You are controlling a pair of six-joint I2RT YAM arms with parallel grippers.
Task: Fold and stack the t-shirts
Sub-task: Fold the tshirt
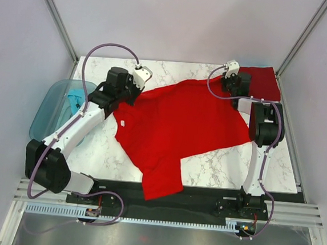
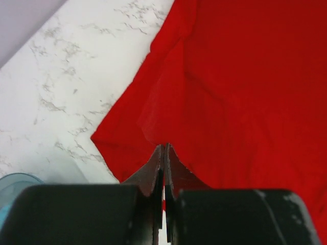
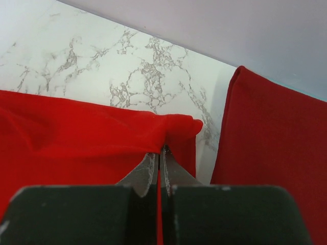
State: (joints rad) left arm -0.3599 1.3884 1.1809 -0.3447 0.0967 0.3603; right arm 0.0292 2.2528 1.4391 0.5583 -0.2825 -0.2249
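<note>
Bright red t-shirt lies spread on the marble table, reaching from one claw to the other. The left claw is pressed together, pinching its edge. The right claw pinches a bunched corner. A folded crimson t-shirt lies just right of the right claw, and a blue tub sits left of the left claw.

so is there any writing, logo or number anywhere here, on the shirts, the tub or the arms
None can be read in any view.
The red t-shirt, the folded crimson t-shirt and the blue tub all look plain.
No legible lettering shows on the left arm or the right arm.
</note>
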